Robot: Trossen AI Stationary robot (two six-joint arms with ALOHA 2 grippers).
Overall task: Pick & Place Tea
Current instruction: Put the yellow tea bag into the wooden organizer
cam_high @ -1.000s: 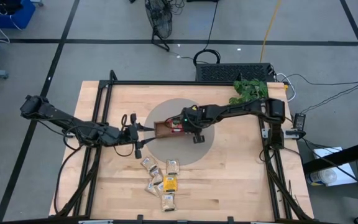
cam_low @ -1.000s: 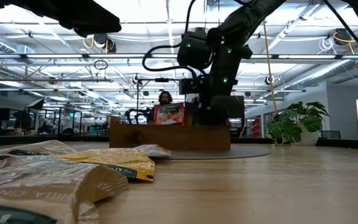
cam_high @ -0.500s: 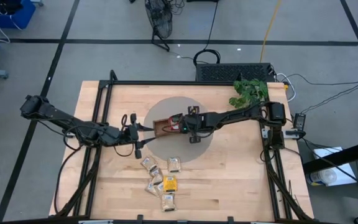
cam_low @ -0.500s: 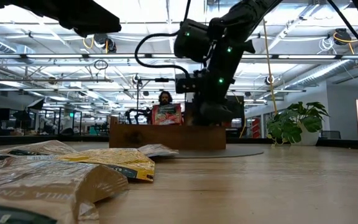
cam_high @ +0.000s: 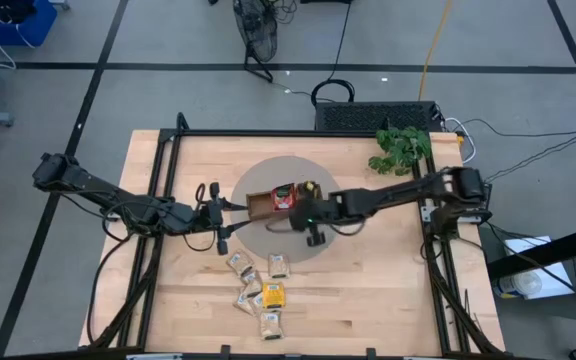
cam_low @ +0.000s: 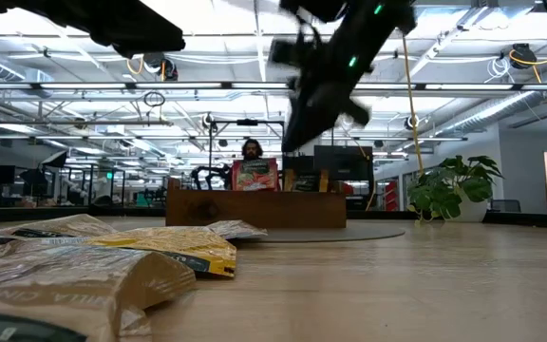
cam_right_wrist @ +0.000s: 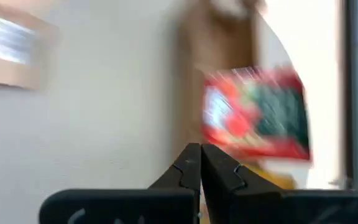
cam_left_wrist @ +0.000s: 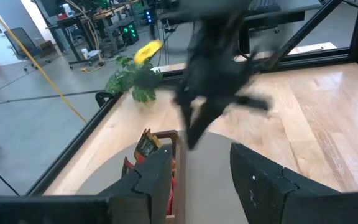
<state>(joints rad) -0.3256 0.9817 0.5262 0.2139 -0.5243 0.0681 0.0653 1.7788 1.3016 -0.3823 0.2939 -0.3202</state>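
A long brown wooden tray (cam_high: 264,203) lies on a round grey mat (cam_high: 298,246). A red tea sachet (cam_high: 285,194) and a yellow one (cam_high: 308,188) stand in it. The red sachet (cam_low: 257,175) also shows in the low view and as a red sachet (cam_right_wrist: 257,115) in the right wrist view. Several beige and yellow sachets (cam_high: 259,285) lie flat on the wood near the table's near edge. My right gripper (cam_right_wrist: 199,155) is shut and empty, raised above the mat just near of the tray (cam_low: 291,144). My left gripper (cam_left_wrist: 199,177) is open at the tray's left end. My left gripper has one finger (cam_left_wrist: 156,177) right beside the tray's left end (cam_left_wrist: 166,138). The tray lies outside the gap between the fingers, and I cannot tell whether the finger touches it.
A potted plant (cam_high: 400,148) stands at the table's far right. A black metal frame (cam_high: 173,170) runs along the table's edges. Bare wood (cam_high: 388,290) lies right of the loose sachets. A person (cam_low: 252,150) shows far behind the table.
My right gripper has risen away from the tray and drawn back toward the table's near edge, moving fast enough to blur. The red sachet stays standing in the tray.
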